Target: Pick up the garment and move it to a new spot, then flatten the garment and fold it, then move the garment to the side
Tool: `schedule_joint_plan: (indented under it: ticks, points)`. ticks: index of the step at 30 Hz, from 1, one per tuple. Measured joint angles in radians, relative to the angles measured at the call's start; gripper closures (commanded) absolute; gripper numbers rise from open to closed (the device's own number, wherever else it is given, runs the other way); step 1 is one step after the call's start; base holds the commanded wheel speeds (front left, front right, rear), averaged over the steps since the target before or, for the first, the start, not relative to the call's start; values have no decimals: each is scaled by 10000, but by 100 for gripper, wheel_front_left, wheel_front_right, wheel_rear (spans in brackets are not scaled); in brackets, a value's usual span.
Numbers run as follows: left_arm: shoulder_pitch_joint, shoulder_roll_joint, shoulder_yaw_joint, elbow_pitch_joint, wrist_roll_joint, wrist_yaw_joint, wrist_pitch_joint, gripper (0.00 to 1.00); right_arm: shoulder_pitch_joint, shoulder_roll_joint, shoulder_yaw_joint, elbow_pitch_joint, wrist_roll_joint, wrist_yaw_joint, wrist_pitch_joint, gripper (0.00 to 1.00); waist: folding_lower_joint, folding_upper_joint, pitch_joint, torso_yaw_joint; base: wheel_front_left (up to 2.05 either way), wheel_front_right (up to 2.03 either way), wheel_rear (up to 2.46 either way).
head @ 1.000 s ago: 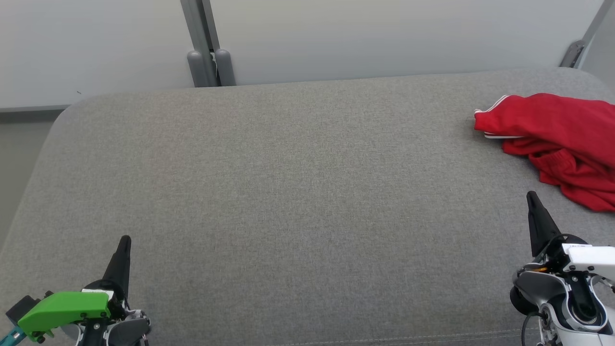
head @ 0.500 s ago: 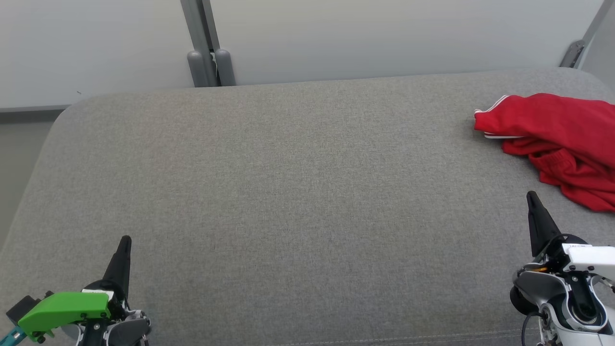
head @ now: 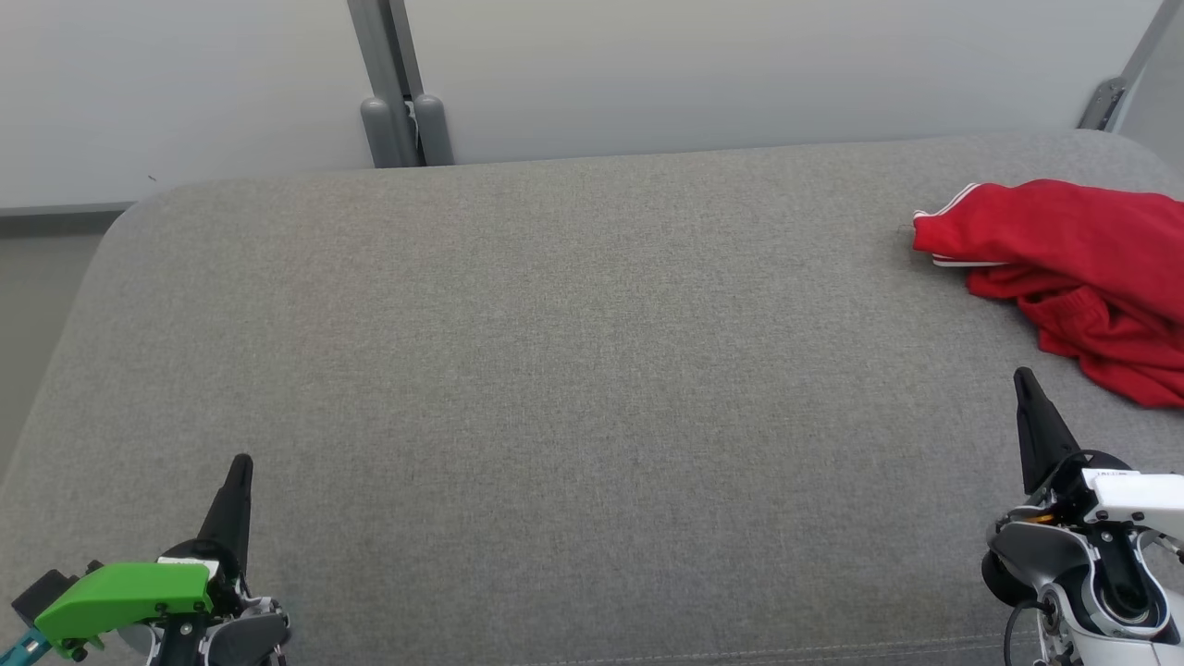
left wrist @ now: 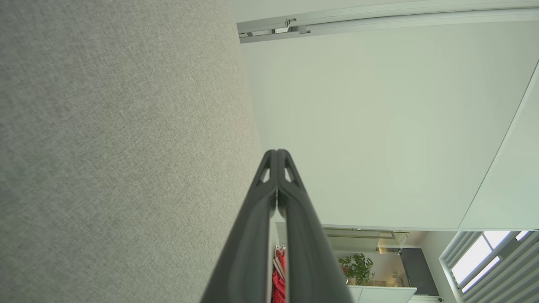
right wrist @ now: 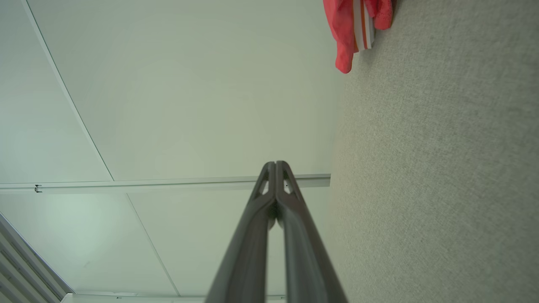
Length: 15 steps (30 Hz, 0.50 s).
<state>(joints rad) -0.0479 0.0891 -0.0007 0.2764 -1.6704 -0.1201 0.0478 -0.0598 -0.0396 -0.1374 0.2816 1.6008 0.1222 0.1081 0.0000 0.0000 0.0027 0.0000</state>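
Red garment (head: 1064, 264) lies bunched at the grey cushion's (head: 555, 370) far right, which fits either awaiting pickup or already set aside. My left gripper (head: 240, 462) and right gripper (head: 1023, 377) sit near, closed and empty.

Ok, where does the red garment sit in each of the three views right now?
Head view: red garment at the right edge, lying on the grey cushion.
Left wrist view: red garment is a sliver at the bottom edge, behind the left gripper.
Right wrist view: red garment at the top edge, right of centre.
Shared landmark: the grey cushion meeting the pale wall.
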Motion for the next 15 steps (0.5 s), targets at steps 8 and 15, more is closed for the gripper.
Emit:
schedule_joint_plan:
  ticks: [8, 15]
  points:
    - [-3, -2, 8, 4, 0, -2, 13, 100, 0, 0, 0, -2, 2, 0, 0, 100, 0, 0, 0, 0, 0, 0, 0]
    - [-28, -4, 12, 8, 2, -2, 13, 100, 0, 0, 0, -2, 4, 0, 0, 100, 0, 0, 0, 0, 0, 0, 0]
